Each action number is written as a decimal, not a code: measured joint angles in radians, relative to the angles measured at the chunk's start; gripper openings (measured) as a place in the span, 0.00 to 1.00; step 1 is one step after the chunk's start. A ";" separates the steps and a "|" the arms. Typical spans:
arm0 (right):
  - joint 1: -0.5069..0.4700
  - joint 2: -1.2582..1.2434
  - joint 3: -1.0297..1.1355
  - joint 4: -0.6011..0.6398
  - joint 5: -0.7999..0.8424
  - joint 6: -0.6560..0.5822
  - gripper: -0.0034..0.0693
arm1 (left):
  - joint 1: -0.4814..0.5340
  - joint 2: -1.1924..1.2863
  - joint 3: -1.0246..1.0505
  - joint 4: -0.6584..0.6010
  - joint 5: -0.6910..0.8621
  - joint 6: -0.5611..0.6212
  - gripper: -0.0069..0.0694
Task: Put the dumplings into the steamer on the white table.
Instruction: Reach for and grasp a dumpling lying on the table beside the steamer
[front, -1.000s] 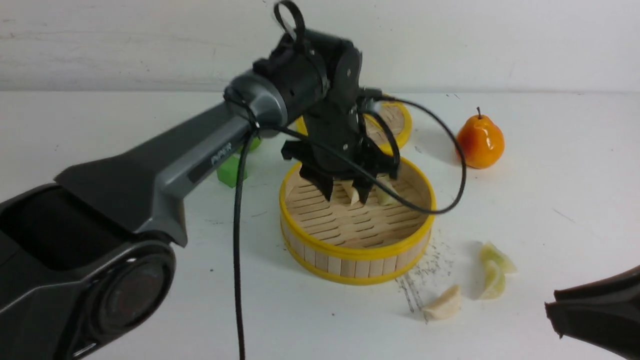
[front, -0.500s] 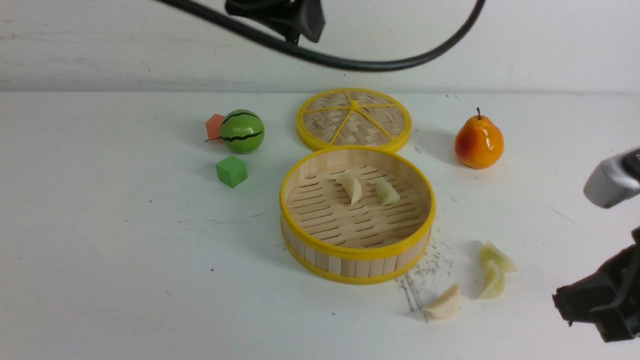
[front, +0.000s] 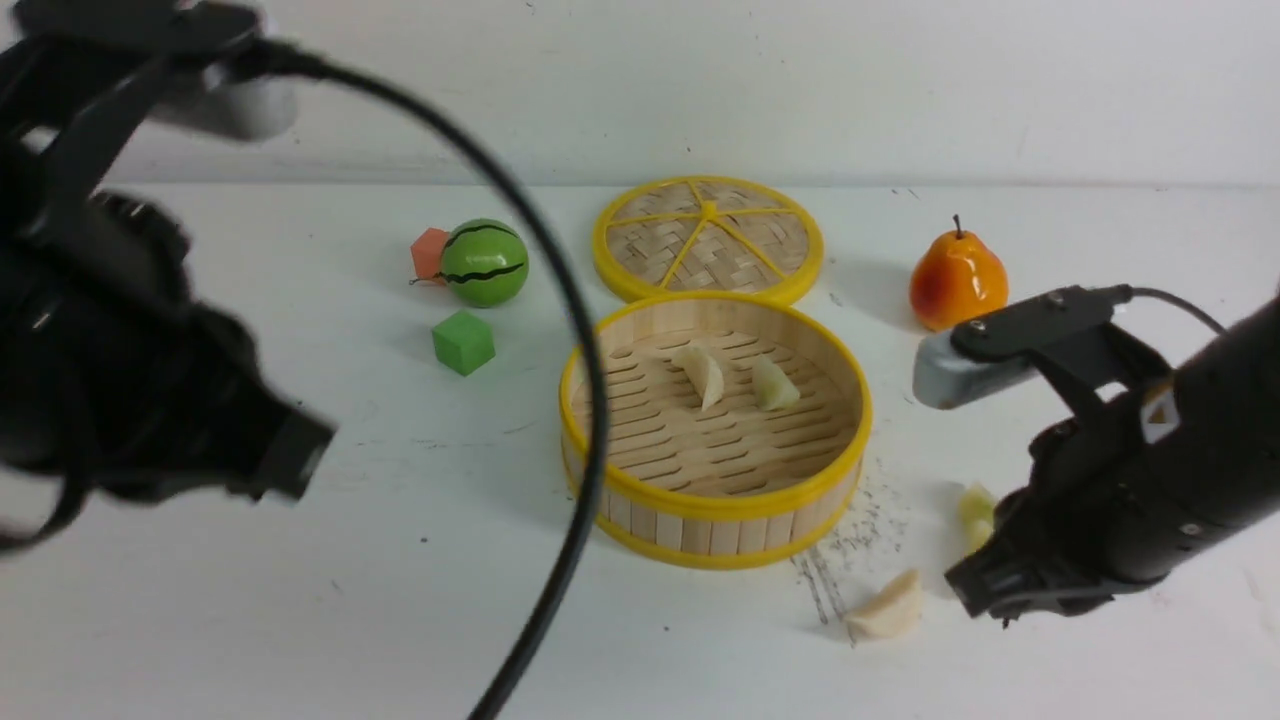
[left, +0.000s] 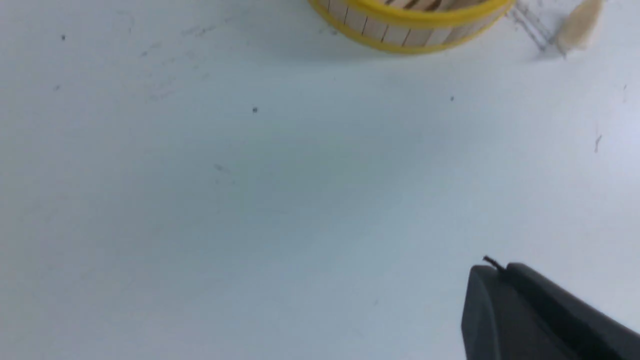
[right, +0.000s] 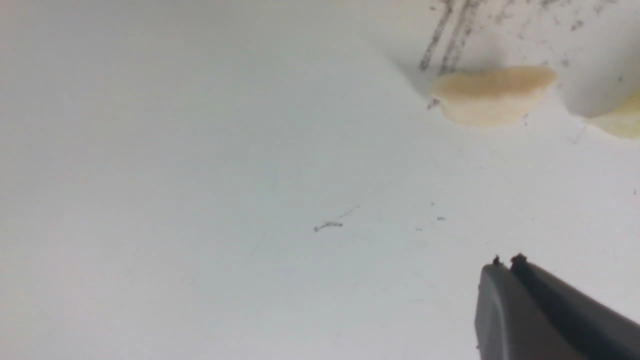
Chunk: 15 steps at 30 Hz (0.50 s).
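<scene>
Left gripper: fingers pressed together, empty, over the white table; right gripper: fingers also pressed together, gripping nothing, near the cream dumpling on the table. Two dumplings lie in the steamer; a pale green dumpling sits half hidden behind the right gripper. Only the front view shows the lid, pear, watermelon ball, green cube and white wall.

Blurred left arm, half-hidden dumpling
</scene>
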 joint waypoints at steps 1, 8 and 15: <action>0.000 0.024 -0.004 -0.008 -0.004 0.026 0.09 | 0.000 -0.034 0.034 0.001 0.000 -0.001 0.07; 0.001 0.206 -0.009 -0.022 -0.131 0.174 0.48 | 0.000 -0.286 0.245 0.002 -0.003 -0.001 0.07; 0.001 0.311 -0.012 -0.089 -0.281 0.379 0.92 | 0.000 -0.426 0.293 0.002 0.014 -0.046 0.07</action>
